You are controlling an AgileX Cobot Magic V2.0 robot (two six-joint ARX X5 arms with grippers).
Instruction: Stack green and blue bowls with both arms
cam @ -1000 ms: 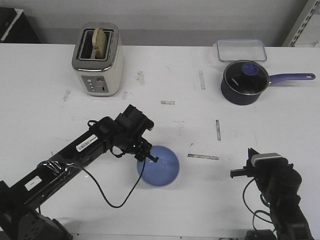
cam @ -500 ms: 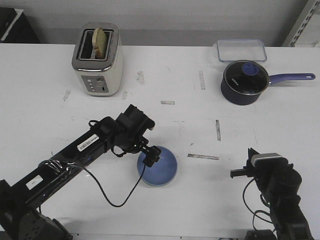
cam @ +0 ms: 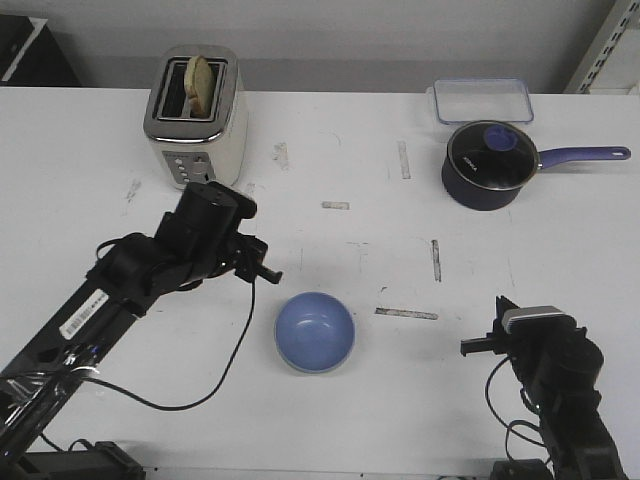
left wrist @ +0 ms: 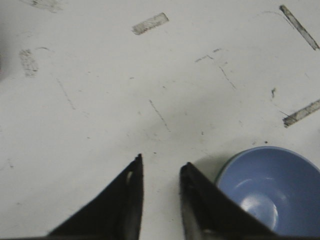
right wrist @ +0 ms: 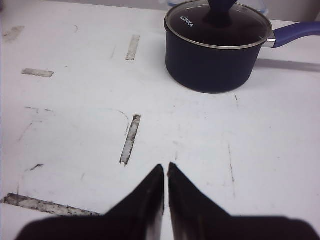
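Note:
The periwinkle blue bowl (cam: 315, 332) sits upright on the white table, near the front centre. A thin pale green edge shows just under its rim in the left wrist view (left wrist: 220, 174); the green bowl is otherwise hidden. My left gripper (cam: 266, 272) is open and empty, a short way to the left of and behind the bowl, not touching it. In the left wrist view the bowl (left wrist: 272, 192) lies beside one of the fingers (left wrist: 200, 200) of the left gripper (left wrist: 161, 162). My right gripper (cam: 476, 347) is shut and empty at the front right, its tips (right wrist: 166, 166) over bare table.
A cream toaster (cam: 195, 120) with a bread slice stands at the back left. A dark navy saucepan (cam: 490, 165) with glass lid stands at the back right, also in the right wrist view (right wrist: 217, 47). A clear lidded box (cam: 482, 100) sits behind it. Worn tape marks dot the table.
My left gripper has let go of the blue bowl's rim and drawn back to the left, away from it. The bowl has settled level. The right arm has not moved.

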